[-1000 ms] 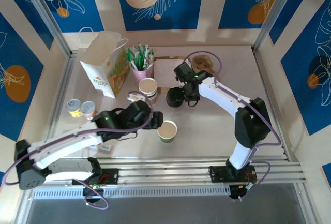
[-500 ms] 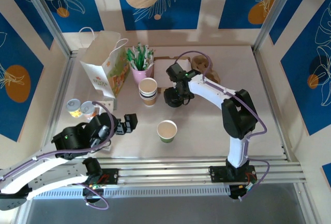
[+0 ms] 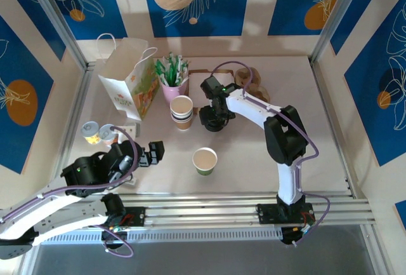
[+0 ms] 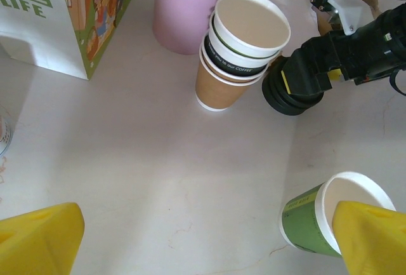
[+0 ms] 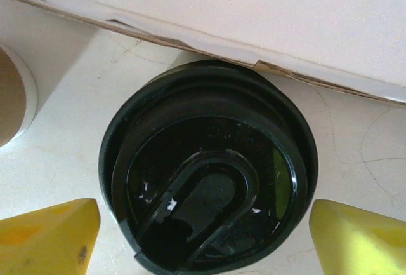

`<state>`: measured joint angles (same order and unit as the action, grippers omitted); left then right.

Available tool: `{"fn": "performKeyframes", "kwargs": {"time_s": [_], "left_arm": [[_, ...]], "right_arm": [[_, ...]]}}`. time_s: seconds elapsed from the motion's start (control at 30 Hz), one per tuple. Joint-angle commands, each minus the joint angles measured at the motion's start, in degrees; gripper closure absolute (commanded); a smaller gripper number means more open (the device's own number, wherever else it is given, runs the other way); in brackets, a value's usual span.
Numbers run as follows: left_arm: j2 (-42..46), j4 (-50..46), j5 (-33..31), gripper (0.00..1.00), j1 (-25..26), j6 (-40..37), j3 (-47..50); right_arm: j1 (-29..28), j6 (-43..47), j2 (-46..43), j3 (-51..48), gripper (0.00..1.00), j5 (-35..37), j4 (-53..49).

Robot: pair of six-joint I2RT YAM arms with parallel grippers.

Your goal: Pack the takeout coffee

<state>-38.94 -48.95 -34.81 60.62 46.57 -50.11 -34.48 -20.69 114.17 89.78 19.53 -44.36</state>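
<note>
Top external view: the green cup (image 3: 205,160) stands upright and lidless toward the near edge of the surface (image 3: 330,129), about midway along it. The left pincer (image 3: 151,153) hangs wide open and empty to the cup's left, apart from it. Right wrist view: the right pincer (image 5: 204,237) is spread over a black lid (image 5: 209,160), one yellow finger at each side; whether they touch it I cannot tell. The bag (image 3: 127,81) stands at the far left corner.

Green cup (image 4: 307,221), black lids (image 5: 209,167), pink pot (image 4: 190,8), blue walls (image 3: 219,5)
</note>
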Motion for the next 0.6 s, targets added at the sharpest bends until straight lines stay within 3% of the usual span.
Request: {"fn": "performKeyframes", "kwargs": {"time_s": [0.0, 0.57], "left_arm": [[-0.1, -0.9, -1.1, 0.0, 0.2, 0.1, 0.4], [-1.2, -0.3, -0.4, 0.0, 0.2, -0.4, 0.9]], "right_arm": [[0.4, 0.8, 1.5, 1.9, 0.17, 0.0, -0.7], [-0.1, 1.5, 2.2, 3.6, 0.31, 2.3, -2.3]]}}
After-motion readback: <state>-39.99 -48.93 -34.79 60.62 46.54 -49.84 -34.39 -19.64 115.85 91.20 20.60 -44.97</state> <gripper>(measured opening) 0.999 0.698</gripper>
